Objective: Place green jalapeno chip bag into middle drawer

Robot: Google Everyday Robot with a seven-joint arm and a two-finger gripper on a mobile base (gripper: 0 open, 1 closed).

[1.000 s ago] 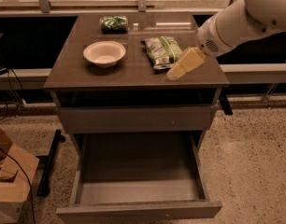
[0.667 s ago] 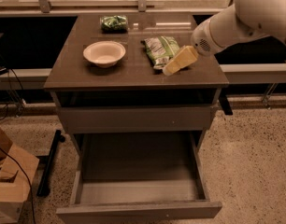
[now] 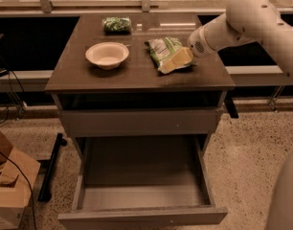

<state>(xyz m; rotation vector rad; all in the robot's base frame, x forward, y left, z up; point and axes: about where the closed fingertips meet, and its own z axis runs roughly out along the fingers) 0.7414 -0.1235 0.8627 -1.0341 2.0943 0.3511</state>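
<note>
Table [image 3: 137, 78]: dark brown top, seen from the front and above, with a cabinet beneath it.

Bag [image 3: 161, 47]: bright green with pale patches, lying flat on the right half of the table top, long axis running roughly back to front. It is on the table, not in the drawer.

Claw [image 3: 171, 63]: pale yellowish, at the end of a white arm [image 3: 242, 20] that comes in from the upper right. It sits low over the near right part of the bag, slanting down and to the left, its tip at the bag's front edge. It overlaps the bag. Whether it is open, closed or gripping cannot be told from this angle.

Bowl [image 3: 107, 54]: cream, upright, left of the bag and clearly apart from it.

Packet [image 3: 117, 24]: small, dark green, at the back of the table, behind the bowl.

Drawer [image 3: 141, 195]: pulled well out at the bottom of the cabinet, paler grey floor showing, low walls on both sides, plain front nearest the camera.

Upper front [image 3: 139, 122]: plain grey-brown panel above the drawer, pushed in, with a dark gap between it and the table top.

Box [image 3: 10, 190]: cardboard, on the speckled floor at lower left, with a black cable across it.
</note>
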